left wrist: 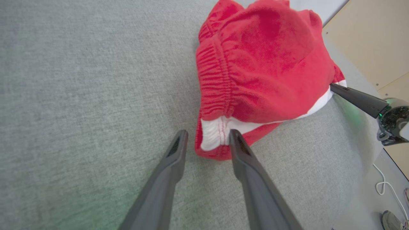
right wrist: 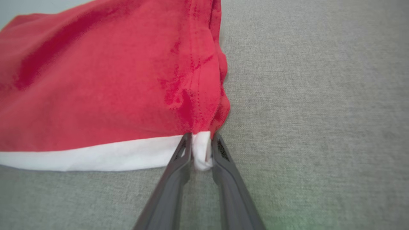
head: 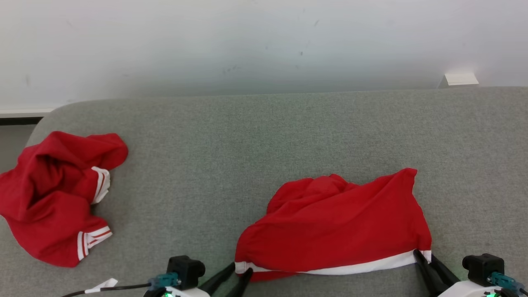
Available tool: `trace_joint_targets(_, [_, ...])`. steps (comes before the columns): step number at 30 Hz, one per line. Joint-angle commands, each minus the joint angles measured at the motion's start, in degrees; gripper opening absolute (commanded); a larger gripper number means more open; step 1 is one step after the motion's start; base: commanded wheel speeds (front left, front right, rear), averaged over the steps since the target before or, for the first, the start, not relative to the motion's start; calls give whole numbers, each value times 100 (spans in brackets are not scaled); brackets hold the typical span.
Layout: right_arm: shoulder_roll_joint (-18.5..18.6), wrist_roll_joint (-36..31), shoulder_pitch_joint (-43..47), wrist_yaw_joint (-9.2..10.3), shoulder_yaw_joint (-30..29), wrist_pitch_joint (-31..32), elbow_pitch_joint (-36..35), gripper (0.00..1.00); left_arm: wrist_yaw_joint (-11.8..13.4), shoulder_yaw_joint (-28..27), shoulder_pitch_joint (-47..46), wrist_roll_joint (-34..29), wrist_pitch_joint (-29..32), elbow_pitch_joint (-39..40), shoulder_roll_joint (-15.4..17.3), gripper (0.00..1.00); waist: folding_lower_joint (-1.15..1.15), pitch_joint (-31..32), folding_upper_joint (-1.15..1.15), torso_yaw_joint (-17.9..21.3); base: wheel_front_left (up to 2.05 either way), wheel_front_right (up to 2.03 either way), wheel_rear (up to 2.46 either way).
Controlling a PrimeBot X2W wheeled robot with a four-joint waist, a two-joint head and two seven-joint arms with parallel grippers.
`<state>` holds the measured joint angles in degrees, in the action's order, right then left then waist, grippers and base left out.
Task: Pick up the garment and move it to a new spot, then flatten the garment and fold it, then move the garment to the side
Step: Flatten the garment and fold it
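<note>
The garment [head: 338, 222] is red with a white band along its near edge and lies bunched on the grey fabric surface [head: 247, 144]. In the left wrist view my left gripper [left wrist: 208, 132] stands open astride the garment's [left wrist: 262, 70] white left corner, and the cloth touches one finger. From the head view, the left gripper [head: 241, 269] sits at that same corner. My right gripper [right wrist: 202, 140] is shut on the white right corner of the garment [right wrist: 96, 89]. The head view shows the right gripper [head: 423, 255] at the band's right end.
A second crumpled red garment [head: 53, 194] with white stripes lies at the surface's far left. A small white object [head: 461, 79] sits beyond the back edge. A white cable [left wrist: 383, 185] and a shoe [left wrist: 391, 220] are on the floor beside the surface.
</note>
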<state>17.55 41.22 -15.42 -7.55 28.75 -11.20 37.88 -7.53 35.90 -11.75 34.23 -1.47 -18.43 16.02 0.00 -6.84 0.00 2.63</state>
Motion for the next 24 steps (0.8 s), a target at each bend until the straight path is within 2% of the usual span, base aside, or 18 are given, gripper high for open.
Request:
trace_joint_targets(1, [6, 34, -72, 13, 30, -18, 49, 22, 10, 6, -61, 94, -41, -25, 17, 34, 0, 2, 0, 5, 0, 0, 0])
trace_joint_targets(2, [17, 61, -74, 13, 60, -36, 66, 13, 10, 28, -79, 121, -74, -56, 27, 20, 0, 6, 0, 7, 0, 0, 0])
trace_joint_targets(3, [32, 82, -79, 13, 81, -60, 78, 0, 10, 42, -99, 129, -85, -77, 49, 0, 0, 10, 0, 6, 0, 0, 0])
trace_joint_targets(12, [224, 279, 77, 13, -79, -351, -272, 0, 13, 76, -68, 225, -265, -26, 193, 0, 0, 124, 0, 11, 0, 0, 0])
trace_joint_targets(18, [408, 663, 247, 13, -226, -375, -1067, 0, 62, -11, -32, 289, -358, 242, 263, 0, 0, 195, 0, 6, 0, 0, 0])
trace_joint_targets(24, [720, 985, -155, 12, -221, 34, -1823, 0, 44, -35, -508, 275, -143, 626, 425, 0, 0, 45, 0, 21, 0, 0, 0])
